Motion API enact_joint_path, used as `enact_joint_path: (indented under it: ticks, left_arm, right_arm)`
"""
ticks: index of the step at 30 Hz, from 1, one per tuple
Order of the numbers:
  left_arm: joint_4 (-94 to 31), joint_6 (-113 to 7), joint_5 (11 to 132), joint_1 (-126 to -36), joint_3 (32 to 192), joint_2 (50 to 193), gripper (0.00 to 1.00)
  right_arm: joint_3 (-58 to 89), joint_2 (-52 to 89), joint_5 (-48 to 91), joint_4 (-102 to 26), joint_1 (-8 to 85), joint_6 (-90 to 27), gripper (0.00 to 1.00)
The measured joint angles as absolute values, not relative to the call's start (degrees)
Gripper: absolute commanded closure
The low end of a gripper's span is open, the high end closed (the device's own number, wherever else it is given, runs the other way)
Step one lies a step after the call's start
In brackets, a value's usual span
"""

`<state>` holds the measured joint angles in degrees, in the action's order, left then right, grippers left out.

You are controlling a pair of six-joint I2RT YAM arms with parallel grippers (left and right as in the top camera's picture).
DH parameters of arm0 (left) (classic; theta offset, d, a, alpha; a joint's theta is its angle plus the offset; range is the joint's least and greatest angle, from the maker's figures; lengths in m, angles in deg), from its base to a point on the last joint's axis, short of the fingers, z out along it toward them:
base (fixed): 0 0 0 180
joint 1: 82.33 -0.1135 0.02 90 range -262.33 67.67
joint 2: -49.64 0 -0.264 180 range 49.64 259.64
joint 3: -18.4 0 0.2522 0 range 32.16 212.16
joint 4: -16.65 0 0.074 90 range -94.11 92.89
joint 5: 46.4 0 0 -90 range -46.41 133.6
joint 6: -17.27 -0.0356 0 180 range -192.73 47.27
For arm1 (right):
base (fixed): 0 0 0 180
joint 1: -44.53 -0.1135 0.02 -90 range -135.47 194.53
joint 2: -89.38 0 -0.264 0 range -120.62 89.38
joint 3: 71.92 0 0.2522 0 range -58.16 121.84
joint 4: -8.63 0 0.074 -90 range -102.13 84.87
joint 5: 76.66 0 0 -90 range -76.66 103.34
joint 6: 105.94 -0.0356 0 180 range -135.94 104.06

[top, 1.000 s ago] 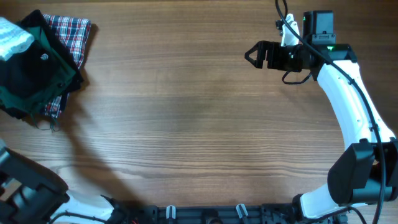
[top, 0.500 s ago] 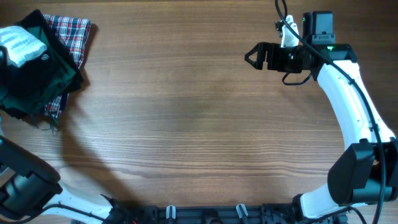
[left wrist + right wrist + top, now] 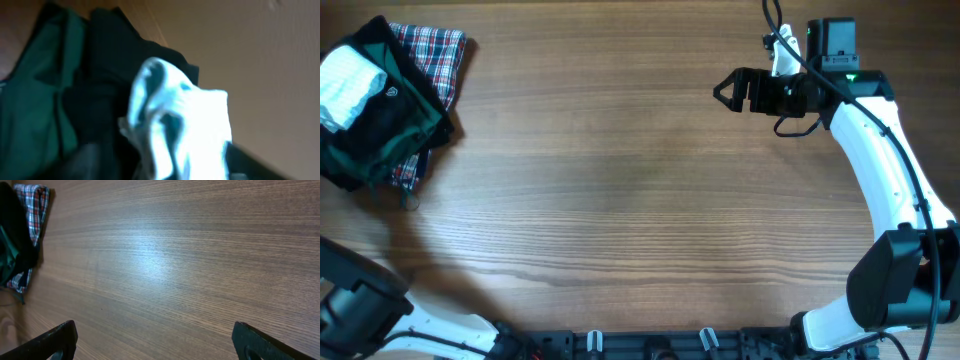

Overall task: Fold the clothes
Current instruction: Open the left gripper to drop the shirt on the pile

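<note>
The clothes (image 3: 345, 85), a small pale blue-white bundle, lie crumpled on top of the dark pile at the table's far left. In the left wrist view they (image 3: 185, 125) fill the middle, blurred. My left gripper (image 3: 167, 162) shows only as two dark blurred fingers far apart at the bottom corners, open, with the pale cloth lying between them. It is out of sight in the overhead view. My right gripper (image 3: 725, 90) hovers open over bare wood at the back right. In its own view the right gripper (image 3: 155, 340) has nothing between its fingers.
A black garment with green trim (image 3: 380, 130) lies under the pale bundle, over a red plaid cloth (image 3: 440, 50) at the back left corner. The wooden table (image 3: 620, 200) spreads between the pile and the right arm (image 3: 880, 150).
The pale bundle moved right onto the dark pile, then dropped a little toward the left. The left jaws have spread and let it go. The right arm has not moved.
</note>
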<state>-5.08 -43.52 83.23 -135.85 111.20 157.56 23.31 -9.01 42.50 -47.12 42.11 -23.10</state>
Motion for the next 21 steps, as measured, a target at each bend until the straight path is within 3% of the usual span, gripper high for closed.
enact_joint_path:
  ticks: [13,21]
  left_arm:
    - [1.78,-43.24,88.15,-136.24,111.25,157.38,0.01]
    - [1.04,-44.07,91.08,-136.24,111.25,147.63,0.0]
  right_arm:
    - [23.31,-9.01,42.5,-45.11,42.11,-23.1,0.0]
    - [23.31,-9.01,44.08,-38.51,42.11,-21.09,0.0]
